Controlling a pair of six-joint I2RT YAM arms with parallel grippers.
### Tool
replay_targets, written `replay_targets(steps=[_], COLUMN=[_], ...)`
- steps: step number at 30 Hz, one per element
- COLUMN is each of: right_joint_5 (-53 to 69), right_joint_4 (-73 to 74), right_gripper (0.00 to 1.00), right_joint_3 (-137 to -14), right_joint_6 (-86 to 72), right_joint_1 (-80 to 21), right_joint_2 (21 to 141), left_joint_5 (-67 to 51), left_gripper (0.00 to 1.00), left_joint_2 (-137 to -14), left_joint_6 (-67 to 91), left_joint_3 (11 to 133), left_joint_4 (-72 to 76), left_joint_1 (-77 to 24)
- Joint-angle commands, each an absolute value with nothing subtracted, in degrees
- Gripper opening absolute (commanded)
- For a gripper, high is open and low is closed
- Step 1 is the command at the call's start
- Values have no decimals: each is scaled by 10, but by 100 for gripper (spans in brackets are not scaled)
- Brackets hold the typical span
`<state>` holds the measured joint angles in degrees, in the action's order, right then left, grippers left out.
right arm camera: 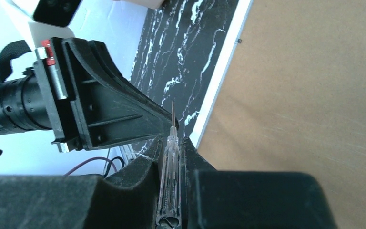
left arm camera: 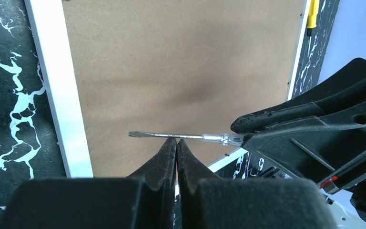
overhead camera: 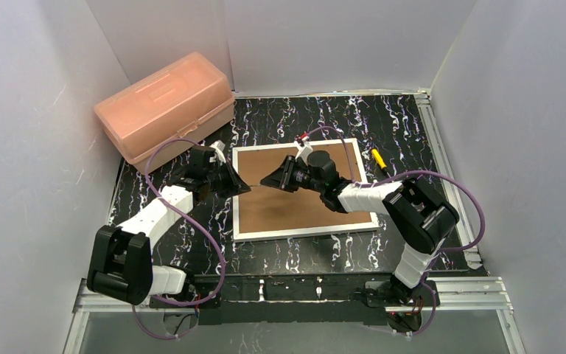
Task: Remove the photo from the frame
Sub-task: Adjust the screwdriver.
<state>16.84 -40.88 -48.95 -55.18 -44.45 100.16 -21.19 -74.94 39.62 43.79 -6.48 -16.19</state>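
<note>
A: Where's the frame [overhead camera: 295, 210]?
B: Mid-pic in top view, flat on the table [overhead camera: 280, 118], brown back up. Photo can't be seen
A: R gripper [right arm camera: 171, 140]?
B: Clamped on a clear-handled screwdriver [right arm camera: 167, 176], blade over frame's left edge
A: L gripper [left arm camera: 176, 143]?
B: Jaws pressed together, nothing in them, tips right by the blade

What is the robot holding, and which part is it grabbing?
The right pincer grips a small screwdriver by its clear handle. The left pincer is shut, holding nothing.
</note>
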Motion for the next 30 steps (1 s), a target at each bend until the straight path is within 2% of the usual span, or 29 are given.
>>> replay_targets(steps=[1,8,15,20,26,30], right_joint_5=[206,240,258,250,260,263], right_joint_4=[-340,-301,-331,-372,-433,-451], right_gripper=[1,1,1,1,1,1], right_joint_3=[-505,-568,-597,-614,-626,-637], right_joint_6=[-537,-514,-495,-473,-478,-486], right_joint_1=[-461,-408,-358,-353,-353,-353], right_joint_2=[993,1041,1089,1121,1168,1190], left_joint_5=[-182,-153,-206,-211,-215,-217], left_gripper=[0,9,12,19,43,42], left_joint_2=[-742,-704,-699,-725,-763,-792], left_joint_6=[382,359,394,402,425,426], left_joint_3=[458,462,415,418,416,422], left_joint_4=[-52,-106,-49,-32,16,34], left_joint_1=[-154,-144,-67,-48,-39,-39])
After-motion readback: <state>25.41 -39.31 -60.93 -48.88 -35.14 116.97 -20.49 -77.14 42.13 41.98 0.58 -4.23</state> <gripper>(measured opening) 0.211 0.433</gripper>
